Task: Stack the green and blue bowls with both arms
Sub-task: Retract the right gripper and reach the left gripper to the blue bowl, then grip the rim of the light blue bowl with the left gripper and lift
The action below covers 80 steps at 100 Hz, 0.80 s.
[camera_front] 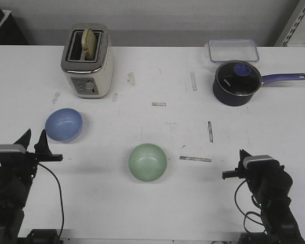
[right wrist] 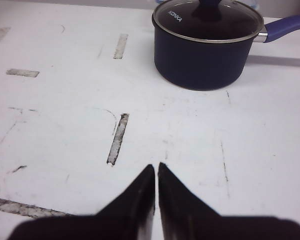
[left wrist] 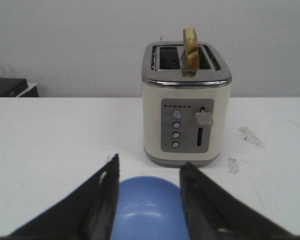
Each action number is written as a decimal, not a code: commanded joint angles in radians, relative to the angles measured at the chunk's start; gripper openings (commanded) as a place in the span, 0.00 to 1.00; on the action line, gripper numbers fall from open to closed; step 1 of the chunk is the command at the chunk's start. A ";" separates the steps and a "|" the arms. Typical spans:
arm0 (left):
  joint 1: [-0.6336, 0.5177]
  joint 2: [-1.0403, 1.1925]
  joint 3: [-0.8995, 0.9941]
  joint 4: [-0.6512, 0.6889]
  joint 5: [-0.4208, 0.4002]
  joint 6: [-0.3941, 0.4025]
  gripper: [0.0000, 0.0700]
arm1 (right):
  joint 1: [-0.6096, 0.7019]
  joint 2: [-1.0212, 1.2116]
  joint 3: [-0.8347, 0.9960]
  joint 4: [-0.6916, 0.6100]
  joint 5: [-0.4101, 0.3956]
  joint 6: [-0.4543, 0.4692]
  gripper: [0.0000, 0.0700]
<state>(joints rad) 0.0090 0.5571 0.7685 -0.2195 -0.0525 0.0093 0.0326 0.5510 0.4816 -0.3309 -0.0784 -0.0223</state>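
Observation:
The blue bowl sits on the white table at the left, in front of the toaster. The green bowl sits near the table's middle front. My left gripper is open at the left front, just short of the blue bowl. In the left wrist view the blue bowl shows between the spread fingers of the left gripper. My right gripper is at the right front, well right of the green bowl. In the right wrist view the right gripper is shut and empty over bare table.
A cream toaster with a slice of toast stands behind the blue bowl; it also shows in the left wrist view. A navy saucepan with a purple handle and a clear lidded box stand at the back right.

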 commanded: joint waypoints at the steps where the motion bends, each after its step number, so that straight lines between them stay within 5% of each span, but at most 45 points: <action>1: 0.014 0.093 0.082 -0.023 0.011 -0.011 0.50 | 0.002 0.006 0.005 0.010 0.001 -0.006 0.00; 16: 0.087 0.322 0.278 -0.194 0.103 -0.117 0.66 | 0.008 0.006 0.005 0.010 0.001 -0.010 0.00; 33: 0.190 0.575 0.453 -0.394 0.170 -0.128 0.67 | 0.008 0.006 0.005 0.009 0.001 -0.012 0.00; 60: 0.268 0.840 0.482 -0.381 0.279 -0.160 0.67 | 0.008 0.006 0.005 0.009 0.001 -0.012 0.00; 80: 0.274 0.979 0.482 -0.355 0.282 -0.156 0.66 | 0.008 0.006 0.005 0.008 0.001 -0.012 0.00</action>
<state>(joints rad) 0.2775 1.4960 1.2324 -0.5827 0.2241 -0.1452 0.0391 0.5510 0.4816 -0.3309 -0.0780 -0.0292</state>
